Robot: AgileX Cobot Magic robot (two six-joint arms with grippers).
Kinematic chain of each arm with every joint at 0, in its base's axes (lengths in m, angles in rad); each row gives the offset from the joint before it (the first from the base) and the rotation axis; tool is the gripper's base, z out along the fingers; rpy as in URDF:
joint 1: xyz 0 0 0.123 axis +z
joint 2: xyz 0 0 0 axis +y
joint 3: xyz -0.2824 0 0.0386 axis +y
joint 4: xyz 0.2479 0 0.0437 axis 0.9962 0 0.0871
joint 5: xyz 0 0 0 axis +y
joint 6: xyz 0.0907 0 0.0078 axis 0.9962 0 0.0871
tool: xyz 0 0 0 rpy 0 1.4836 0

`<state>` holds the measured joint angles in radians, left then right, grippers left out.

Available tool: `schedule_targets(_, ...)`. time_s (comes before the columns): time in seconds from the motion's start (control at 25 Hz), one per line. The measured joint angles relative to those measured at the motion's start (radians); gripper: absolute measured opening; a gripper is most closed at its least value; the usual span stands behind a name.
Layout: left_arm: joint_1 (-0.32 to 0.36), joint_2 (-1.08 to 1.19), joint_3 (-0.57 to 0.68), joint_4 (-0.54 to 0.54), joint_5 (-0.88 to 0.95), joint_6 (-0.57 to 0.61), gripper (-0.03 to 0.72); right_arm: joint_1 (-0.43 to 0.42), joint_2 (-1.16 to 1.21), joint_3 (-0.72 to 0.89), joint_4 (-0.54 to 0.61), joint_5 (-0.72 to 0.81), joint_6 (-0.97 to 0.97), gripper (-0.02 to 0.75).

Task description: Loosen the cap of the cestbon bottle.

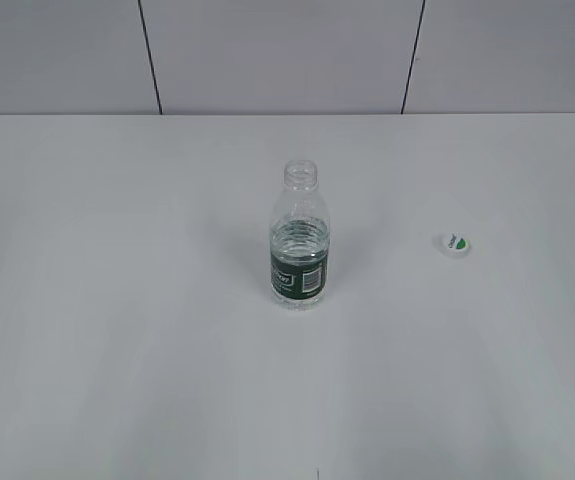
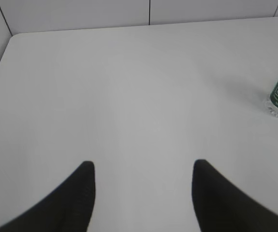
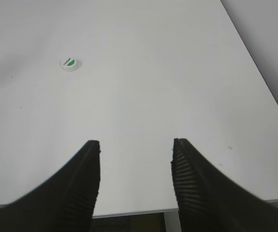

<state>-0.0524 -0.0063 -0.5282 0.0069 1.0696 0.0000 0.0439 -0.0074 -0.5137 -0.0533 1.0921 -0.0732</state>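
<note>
Jaws apart, cap point(image 1: 454, 243) off bottle point(image 1: 300, 240)

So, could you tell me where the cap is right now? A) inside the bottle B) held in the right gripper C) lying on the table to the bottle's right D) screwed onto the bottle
C: the cap lies on the table, apart from the bottle, whose neck is open.

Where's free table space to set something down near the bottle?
Nowhere crowded. The table holds only the cestbon bottle, standing uncapped mid-table, and the cap lying apart to its right. Bare patches: everything left of the bottle, the whole front strip, the gap between bottle and cap, and the back strip up to the wall.
</note>
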Motion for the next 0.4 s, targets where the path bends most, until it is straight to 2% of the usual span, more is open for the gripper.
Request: schedule_targets(0.4,0.0,0.0,0.0,0.0,0.0,0.0,0.401,0.0,0.0,0.0,0.0,0.0,0.0,0.373)
